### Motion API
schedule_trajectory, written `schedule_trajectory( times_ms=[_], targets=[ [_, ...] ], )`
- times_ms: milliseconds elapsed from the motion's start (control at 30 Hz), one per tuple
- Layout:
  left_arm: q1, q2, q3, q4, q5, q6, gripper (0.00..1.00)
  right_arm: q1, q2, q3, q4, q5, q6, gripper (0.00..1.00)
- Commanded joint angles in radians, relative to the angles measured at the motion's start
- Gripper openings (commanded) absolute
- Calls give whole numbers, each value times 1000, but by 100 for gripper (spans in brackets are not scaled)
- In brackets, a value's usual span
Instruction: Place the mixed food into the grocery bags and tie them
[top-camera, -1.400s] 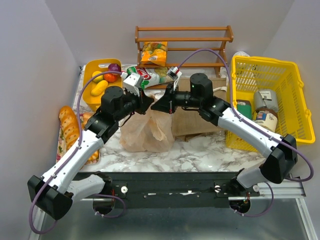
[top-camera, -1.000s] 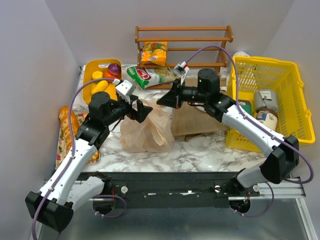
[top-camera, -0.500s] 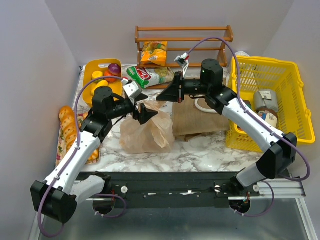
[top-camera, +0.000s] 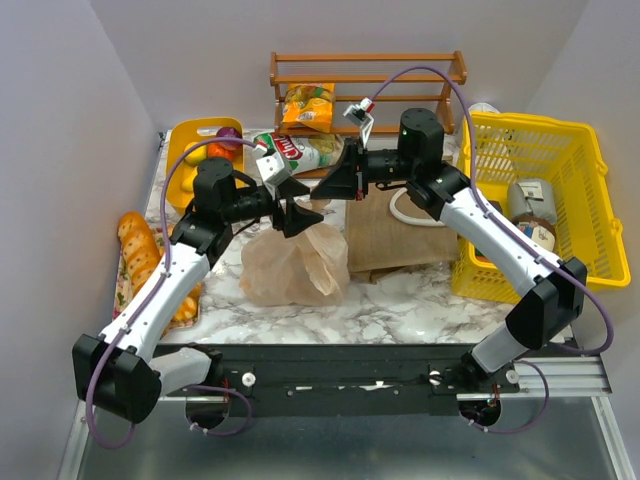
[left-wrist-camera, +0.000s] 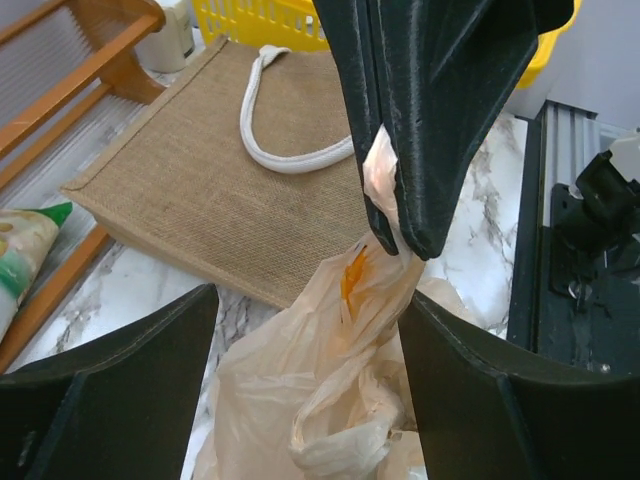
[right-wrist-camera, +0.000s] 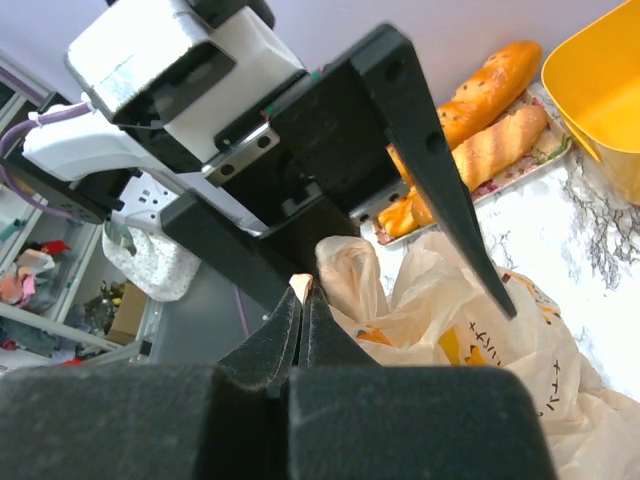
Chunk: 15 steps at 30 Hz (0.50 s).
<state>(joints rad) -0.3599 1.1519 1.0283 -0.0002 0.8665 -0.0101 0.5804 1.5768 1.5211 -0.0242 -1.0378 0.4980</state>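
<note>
The right gripper (top-camera: 333, 186) hangs over the top of the plastic bag (top-camera: 295, 268). Its jaws are pressed together on a thin strip of the bag's upper edge, seen in the left wrist view as a pale fold caught between the two dark fingers (left-wrist-camera: 420, 150). The strip is drawn upward from the bag body.

The left gripper (top-camera: 300, 214) is just beside the right one, on its left and slightly lower. Its jaws are spread wide, one on each side of the raised bag neck, and neither finger is seen touching the plastic.

Compared with half a second ago, the left gripper has moved up and toward the right gripper, so the gap between them is smaller. The right gripper has moved up and is almost unchanged in grip.

The plastic bag sits on the marble table (top-camera: 400, 300), bulging, with its right side against the jute bag (top-camera: 395, 240). The jute bag lies flat with its white handle (top-camera: 402, 212) on top. A green snack packet (top-camera: 300, 152) lies behind the grippers, on the lowest shelf of the wooden rack (top-camera: 365, 75).
</note>
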Motion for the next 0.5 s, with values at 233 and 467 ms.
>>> schedule_trajectory(
  times_ms=[233, 467],
  targets=[
    [-1, 31, -43, 92, 97, -112, 3, -5, 16, 70, -146, 65, -97, 1],
    [-1, -24, -83, 125, -30, -162, 0, -5, -81, -8, -217, 255, -237, 77]
  ],
)
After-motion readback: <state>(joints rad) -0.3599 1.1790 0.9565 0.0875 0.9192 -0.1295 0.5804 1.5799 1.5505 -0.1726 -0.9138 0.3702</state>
